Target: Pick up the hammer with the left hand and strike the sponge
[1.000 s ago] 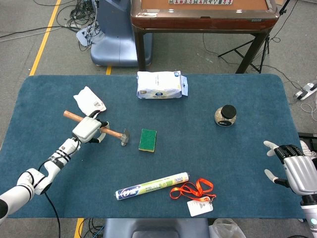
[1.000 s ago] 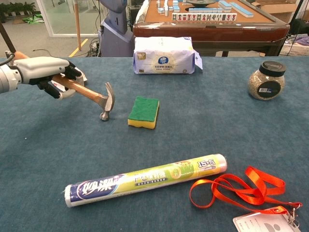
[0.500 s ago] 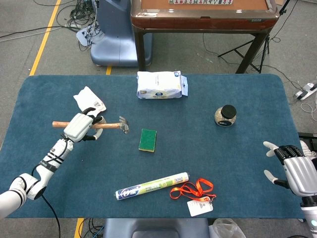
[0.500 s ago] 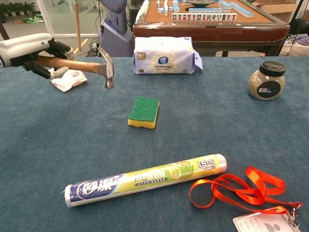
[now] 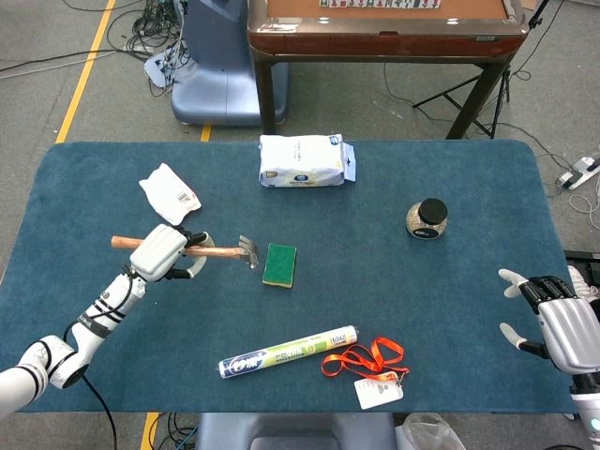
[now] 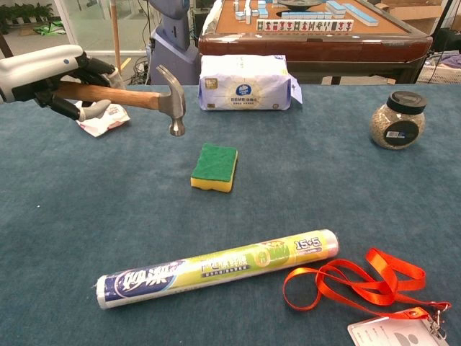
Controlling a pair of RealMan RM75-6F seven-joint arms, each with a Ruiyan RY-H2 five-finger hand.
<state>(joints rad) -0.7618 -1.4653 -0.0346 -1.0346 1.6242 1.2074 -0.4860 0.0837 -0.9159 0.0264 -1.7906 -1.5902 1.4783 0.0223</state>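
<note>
A big blue table fills most of the head view. Near the top middle lies a white pack of tissues. At the bottom middle lies a long roll with green and blue print.

The hammer is at the middle left, held up off the table. It has a brown wooden handle and a gray metal head with a claw. The left hand is wrapped tight around the handle.

The right hand, at the lower right edge, holds nothing and its fingers are spread.

The sponge is green on top and yellow below. It lies flat near the middle, just right of the hammer head.
</note>
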